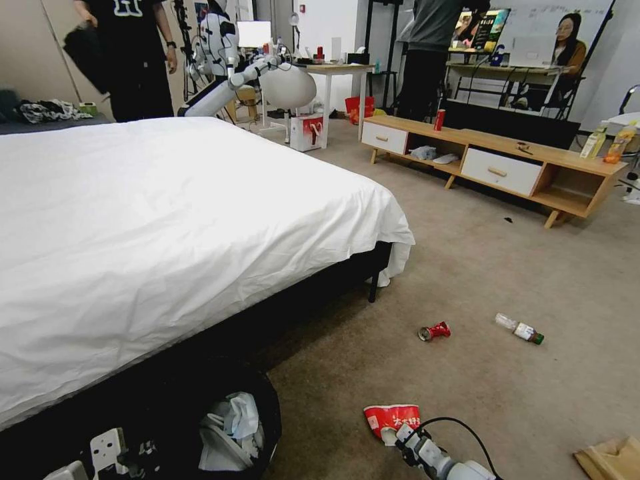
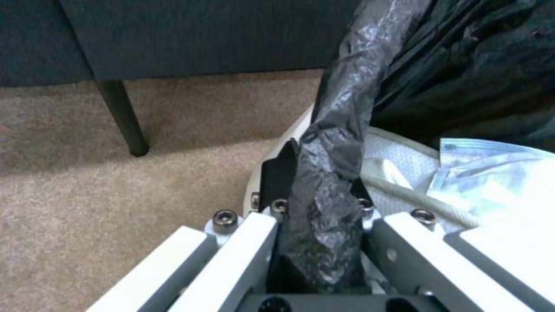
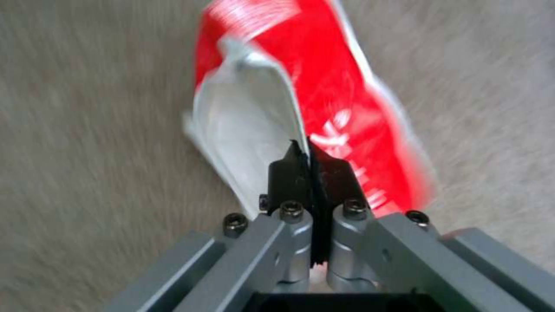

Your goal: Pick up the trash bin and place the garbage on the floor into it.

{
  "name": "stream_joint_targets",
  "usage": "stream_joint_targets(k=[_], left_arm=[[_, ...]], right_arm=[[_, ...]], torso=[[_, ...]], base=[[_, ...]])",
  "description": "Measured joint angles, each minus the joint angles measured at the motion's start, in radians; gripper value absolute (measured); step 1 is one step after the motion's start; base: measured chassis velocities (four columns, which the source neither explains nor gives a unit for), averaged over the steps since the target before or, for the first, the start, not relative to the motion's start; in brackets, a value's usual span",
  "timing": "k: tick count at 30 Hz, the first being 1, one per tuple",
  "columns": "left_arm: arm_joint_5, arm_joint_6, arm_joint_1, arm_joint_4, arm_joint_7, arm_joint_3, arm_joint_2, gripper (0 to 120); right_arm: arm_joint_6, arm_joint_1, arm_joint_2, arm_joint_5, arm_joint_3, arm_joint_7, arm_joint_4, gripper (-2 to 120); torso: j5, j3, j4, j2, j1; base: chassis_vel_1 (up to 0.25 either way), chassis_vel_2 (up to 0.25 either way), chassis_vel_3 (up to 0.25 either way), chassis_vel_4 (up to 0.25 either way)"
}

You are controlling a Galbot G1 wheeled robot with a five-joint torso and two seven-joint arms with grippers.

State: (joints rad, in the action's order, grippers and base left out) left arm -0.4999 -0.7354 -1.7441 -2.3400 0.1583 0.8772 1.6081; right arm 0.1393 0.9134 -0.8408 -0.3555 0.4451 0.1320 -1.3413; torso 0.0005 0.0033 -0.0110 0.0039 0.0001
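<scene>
With the left end effector (image 2: 318, 225) clamped on the trash bin (image 1: 263, 407) rim at the bed's foot, the right end effector (image 3: 312, 160) pinches the red-and-white packet (image 3: 341, 99) on the floor at five o'clock, which next calls for carrying it toward nine o'clock over the bin

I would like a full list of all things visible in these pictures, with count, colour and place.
trash bin: one, white with black bag, floor beside bed, face mask inside
packet: one, red-and-white, floor
crushed can: one, red, floor
small bottle: one, clear, green cap, floor
paper bag: one, tan, floor
bed: one, white sheet
cabinet: one, wood and white, far side
upright can: one, red, on cabinet
left gripper: shut on bin's bag
right gripper: shut on packet's edge
</scene>
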Motion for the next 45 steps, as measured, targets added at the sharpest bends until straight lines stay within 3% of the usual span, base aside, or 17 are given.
stream_joint_targets(k=[4,7,11,13,19,36,45], left_arm=[[-0.001,0.0,-0.003,-0.005,0.0,-0.004,0.0,2],[-0.004,0.0,-0.01,-0.018,0.0,-0.009,0.0,2],[-0.011,0.0,-0.014,-0.025,0.002,-0.01,0.0,2],[-0.028,0.0,-0.016,-0.03,0.006,-0.011,-0.003,2],[-0.063,0.0,-0.015,-0.041,0.012,-0.011,-0.025,2],[-0.246,0.0,0.038,-0.052,0.028,-0.01,-0.097,2],[-0.273,0.0,0.056,-0.038,0.003,-0.023,-0.14,2]], right_arm=[[0.019,0.033,0.053,-0.044,-0.057,0.03,-0.112,0],[0.045,0.085,0.138,-0.075,-0.16,0.053,-0.274,0],[0.047,0.118,0.193,-0.087,-0.227,0.061,-0.354,0],[0.034,0.167,0.248,-0.093,-0.322,0.06,-0.433,0],[-0.01,0.218,0.325,-0.139,-0.468,0.049,-0.541,0],[-0.078,0.139,0.361,-0.253,-0.491,0.055,-0.788,0],[-0.14,0.011,0.338,-0.506,-0.432,0.009,-0.923,0]], torso=[[-0.0006,0.0,-0.0002,0.0,0.0],[0.0003,0.0,0.0003,0.0,0.0],[-0.0011,0.0,0.0002,0.0,0.0],[0.0003,0.0,0.0001,0.0,0.0],[-0.0004,0.0,0.0002,0.0,0.0],[-0.0006,0.0,0.0002,0.0,0.0],[-0.0007,0.0,0.0003,0.0,0.0]], base=[[0.0,0.0,0.0,0.0],[0.0,0.0,0.0,0.0],[0.0,0.0,0.0,0.0],[0.0,0.0,0.0,0.0],[0.0,0.0,0.0,0.0],[0.0,0.0,0.0,0.0],[0.0,0.0,0.0,0.0]])
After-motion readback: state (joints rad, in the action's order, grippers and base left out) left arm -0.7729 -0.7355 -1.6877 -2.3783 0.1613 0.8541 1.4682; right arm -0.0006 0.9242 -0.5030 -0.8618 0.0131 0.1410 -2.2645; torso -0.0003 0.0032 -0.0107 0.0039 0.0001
